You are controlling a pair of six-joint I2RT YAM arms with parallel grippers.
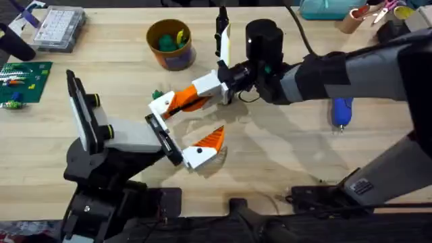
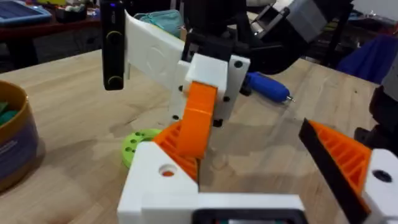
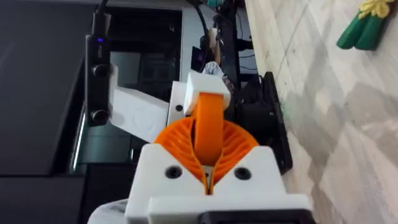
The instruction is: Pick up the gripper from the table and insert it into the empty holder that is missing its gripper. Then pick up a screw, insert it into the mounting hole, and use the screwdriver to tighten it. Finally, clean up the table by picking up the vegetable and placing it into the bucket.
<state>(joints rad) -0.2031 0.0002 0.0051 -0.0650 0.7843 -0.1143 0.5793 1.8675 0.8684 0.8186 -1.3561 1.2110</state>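
We are judging that the first step is in hand: the right pincer is clamped on the gripper, carrying its white base toward the far end of the holder, the black bar left of centre on the left arm. The base is hanging just beside that empty end, not yet seated as far as we can tell. The matching orange-white finger is sitting fixed at the bar's near end.

The next move is calling for the base to be lined up square with the bar and pressed in.

The left pincer is standing with its fingers apart, holding nothing.

The vegetable is lying just beyond the held gripper; the bucket is standing farther back.

We are reading no writing; the bucket's label is too small.
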